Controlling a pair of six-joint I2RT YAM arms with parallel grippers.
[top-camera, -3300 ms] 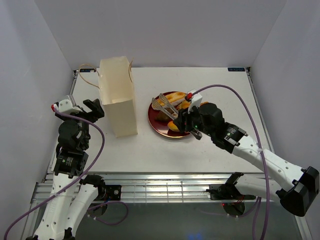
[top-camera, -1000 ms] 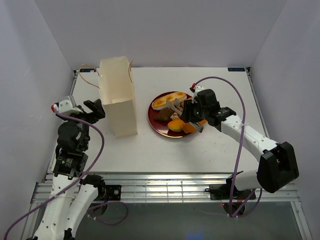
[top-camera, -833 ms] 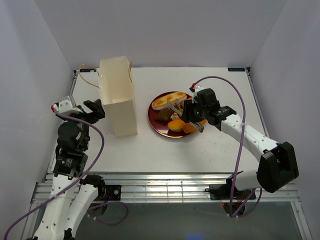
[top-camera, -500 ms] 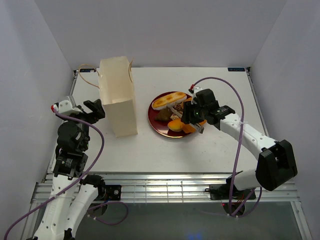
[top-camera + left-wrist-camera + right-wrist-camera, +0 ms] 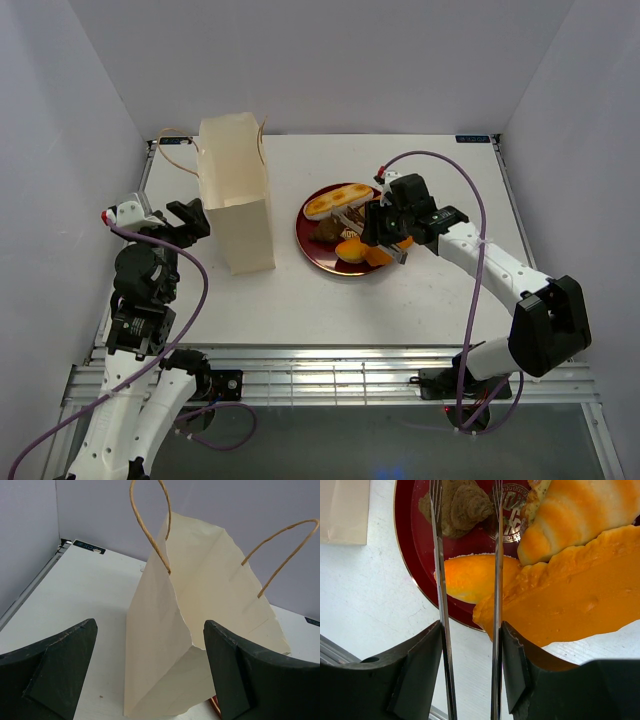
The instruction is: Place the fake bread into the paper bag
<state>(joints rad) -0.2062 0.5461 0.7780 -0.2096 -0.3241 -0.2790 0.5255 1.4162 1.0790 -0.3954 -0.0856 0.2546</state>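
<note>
**kip:** So your right arm has swung round over the last few seconds. It used to reach out low to the side. Now it's folded in closer, and the right pincer (image 5: 470,630) comes at the dark red plate (image 5: 407,545) from its right side. In the last second it only crept a touch.

**mo:** Yep, and your grip hasn't budged in that second either. That pincer is clamped on the silver tongs (image 5: 443,645). The fingers press both arms but don't squeeze them shut, so the arms run parallel with a gap between.

**kip:** And that gap now straddles the oval bun (image 5: 470,577), one arm near each end. Looks to me like you're lined up for the pinch, not through it. Can't tell if the metal touches the bun yet.

**mo:** Watch the flat orange slab (image 5: 570,600). It lies against the bun's right end and hangs over the plate rim. Your right tong arm runs along that seam, so you might nip both.

**kip:** Task-wise you're early, I'd say. All the fake bread (image 5: 345,225) I can see is on the plate. The paper bag (image 5: 235,205) stands upright on the surface (image 5: 420,300), left of the plate and a little apart from it. Can't see inside.

**mo:** Your left pincer (image 5: 150,645) hasn't moved at all. Its jaws are wide apart and hold nothing, and it's parked near the bag, facing it.
</note>
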